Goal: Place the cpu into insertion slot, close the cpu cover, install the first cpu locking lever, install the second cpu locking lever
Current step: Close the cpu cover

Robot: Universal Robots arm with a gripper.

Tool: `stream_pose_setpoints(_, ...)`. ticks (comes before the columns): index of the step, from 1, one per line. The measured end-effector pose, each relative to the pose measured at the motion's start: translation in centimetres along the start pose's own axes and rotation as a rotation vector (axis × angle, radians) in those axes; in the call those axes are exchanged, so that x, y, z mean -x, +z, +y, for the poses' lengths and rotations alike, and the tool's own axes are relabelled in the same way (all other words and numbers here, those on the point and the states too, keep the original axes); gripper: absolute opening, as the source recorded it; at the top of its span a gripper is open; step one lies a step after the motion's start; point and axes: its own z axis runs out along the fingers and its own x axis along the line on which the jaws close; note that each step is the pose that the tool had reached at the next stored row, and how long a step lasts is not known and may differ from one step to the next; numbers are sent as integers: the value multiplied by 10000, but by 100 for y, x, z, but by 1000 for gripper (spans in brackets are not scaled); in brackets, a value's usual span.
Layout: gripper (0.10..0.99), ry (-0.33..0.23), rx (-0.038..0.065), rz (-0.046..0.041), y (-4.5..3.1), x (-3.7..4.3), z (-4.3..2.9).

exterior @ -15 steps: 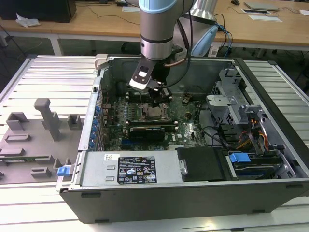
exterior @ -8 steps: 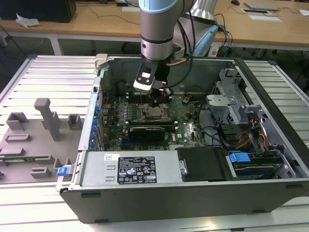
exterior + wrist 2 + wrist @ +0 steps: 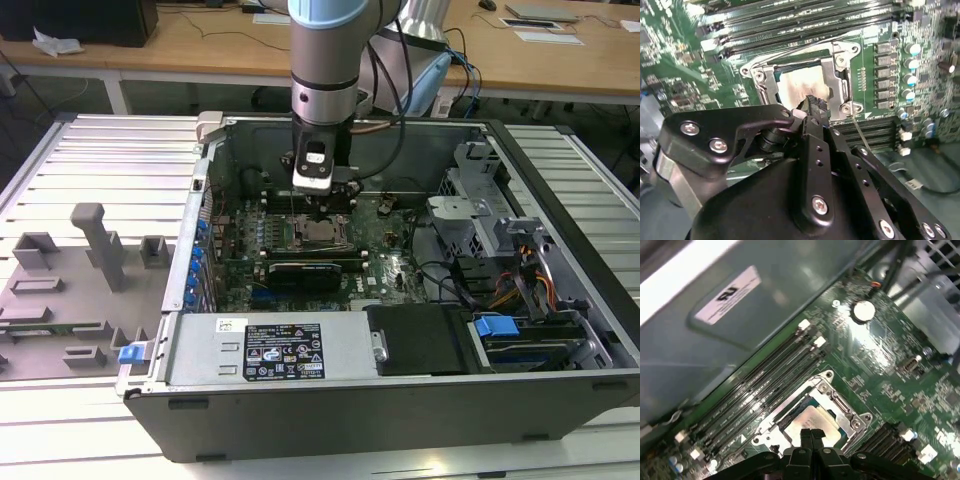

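1. End effector (image 3: 811, 434) hangs directly over the insertion slot (image 3: 797, 407). Its fingertips are pressed together, with nothing visible between them.
2. The cpu (image 3: 799, 86) is seated inside the insertion slot, silvery-beige top up. The fingertips are right at its surface; whether they touch it I cannot tell.
3. The cpu cover (image 3: 838, 82) lies flat on the insertion slot, its window framing the cpu.
4. A thin wire lever (image 3: 860, 133) runs out from a corner of the insertion slot. Raised or flat, I cannot tell.
5. Long black memory slots (image 3: 765, 376) flank the insertion slot on two opposite sides, on the green motherboard (image 3: 890, 371).
6. In the exterior view the arm stands vertical above the insertion slot, inside the open computer case (image 3: 400, 405). The case lies on the ribbed desk (image 3: 80, 165).
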Motion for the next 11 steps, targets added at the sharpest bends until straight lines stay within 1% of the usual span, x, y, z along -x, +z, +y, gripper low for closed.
stream_pose_setpoints(4,106,-1247,9,55,1,0,0)
stream_pose_setpoints(11,106,-2696,23,122,4,0,-1)
